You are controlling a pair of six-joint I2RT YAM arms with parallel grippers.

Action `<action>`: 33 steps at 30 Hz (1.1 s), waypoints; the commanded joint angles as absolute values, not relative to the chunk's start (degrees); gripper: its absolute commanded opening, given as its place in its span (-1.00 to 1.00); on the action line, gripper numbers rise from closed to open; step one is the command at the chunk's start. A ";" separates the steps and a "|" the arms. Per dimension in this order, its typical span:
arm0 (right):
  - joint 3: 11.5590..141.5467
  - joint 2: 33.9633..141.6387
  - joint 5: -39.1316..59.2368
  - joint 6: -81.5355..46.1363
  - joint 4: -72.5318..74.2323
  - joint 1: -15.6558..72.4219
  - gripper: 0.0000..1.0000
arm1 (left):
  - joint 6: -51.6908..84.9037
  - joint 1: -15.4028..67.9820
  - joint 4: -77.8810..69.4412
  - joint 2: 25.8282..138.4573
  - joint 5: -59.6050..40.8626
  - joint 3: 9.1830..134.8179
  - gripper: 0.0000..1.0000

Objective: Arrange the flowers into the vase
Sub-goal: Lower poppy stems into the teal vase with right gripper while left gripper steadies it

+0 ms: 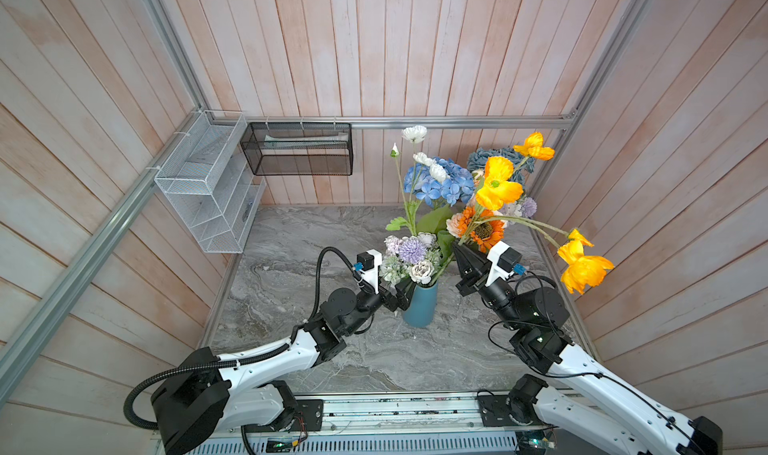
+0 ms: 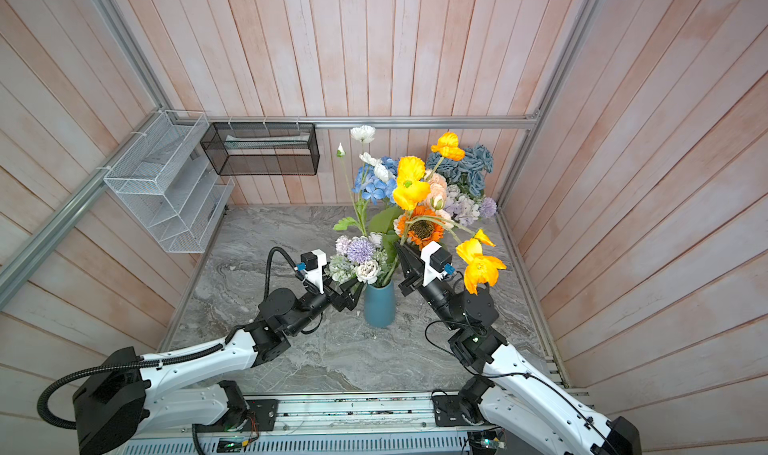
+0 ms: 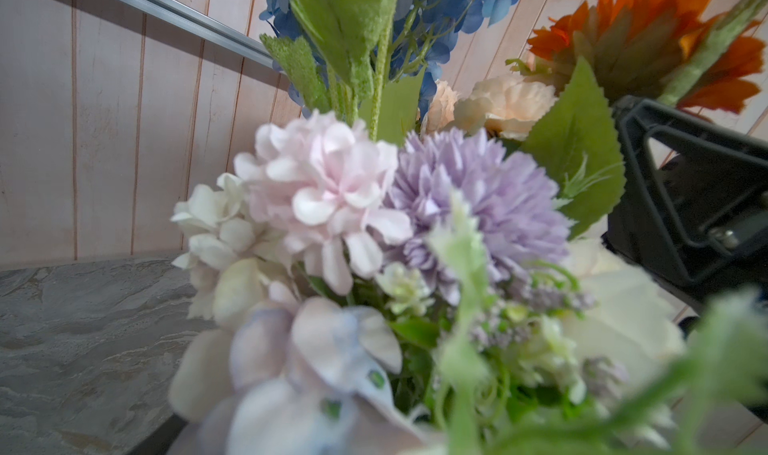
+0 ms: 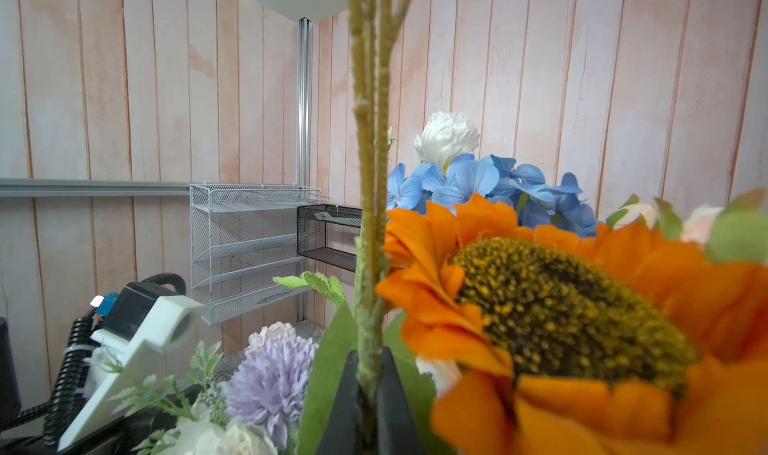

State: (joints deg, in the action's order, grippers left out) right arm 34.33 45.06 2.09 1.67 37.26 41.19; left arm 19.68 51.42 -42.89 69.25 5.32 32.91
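One yellow poppy spray (image 1: 496, 187) stands pinched by its stems in the right pincer (image 1: 456, 248), just above the crowded teal vase (image 1: 422, 309); the left pincer (image 1: 404, 294), spread wide, flanks the neck. Best lowered straight, threading between the packed flowers (image 1: 440, 183). Marbled bench (image 1: 291, 266), pink plank walls (image 1: 374, 37), wire racks (image 1: 199, 183).

The teal vase (image 1: 420, 305) stands upright. It holds a blue hydrangea (image 1: 440, 183), tall-stemmed white blooms (image 1: 414, 133), an orange sunflower (image 1: 484, 232), peach roses (image 1: 455, 224) and a low lilac cluster (image 1: 411, 250) at its rim. Dusty-blue roses (image 1: 484, 160) rise behind, their base hidden. The yellow spray (image 1: 496, 187) fans up and rightward, its fuzzy stems pinched in the right gripper (image 1: 457, 249) beside the sunflower, above the vase's mouth.
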 commanded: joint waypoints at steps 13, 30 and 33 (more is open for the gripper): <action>26.98 43.90 5.11 3.56 40.97 40.96 -1.00 | 20.53 51.15 -44.79 68.12 4.75 34.45 1.00; 25.05 39.32 3.91 -1.38 35.91 40.96 -0.25 | 21.40 51.15 -45.09 67.59 4.83 33.88 1.00; 26.76 38.35 4.47 -1.58 35.24 41.02 -0.20 | 21.41 51.15 -45.11 67.32 5.01 33.62 1.00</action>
State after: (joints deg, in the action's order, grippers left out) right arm 23.90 39.57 4.21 -0.71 35.90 41.19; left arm 20.82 51.42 -42.92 68.55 4.93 32.91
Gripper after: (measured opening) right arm 0.400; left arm 0.999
